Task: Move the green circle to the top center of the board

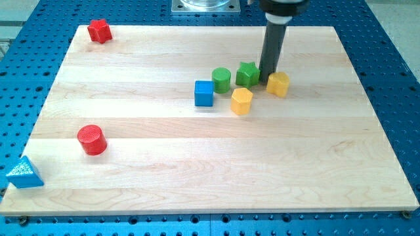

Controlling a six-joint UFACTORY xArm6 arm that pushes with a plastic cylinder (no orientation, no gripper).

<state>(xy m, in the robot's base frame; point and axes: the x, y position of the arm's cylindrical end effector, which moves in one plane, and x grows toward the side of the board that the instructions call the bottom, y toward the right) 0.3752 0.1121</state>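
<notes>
The green circle (221, 79) stands on the wooden board (164, 164), a little right of centre in the upper half. A green star (247, 73) sits just to its right. My tip (267, 80) is down on the board between the green star and a yellow block (278, 84), close to both. A blue cube (204, 93) is just below-left of the green circle, and a yellow hexagon (241, 101) lies below the star.
A red star (99, 31) lies in the board's top left corner. A red cylinder (92, 139) stands at the lower left. A blue triangle (23, 172) sits on the board near its bottom left corner. The arm's base (205, 6) is at the view's top centre.
</notes>
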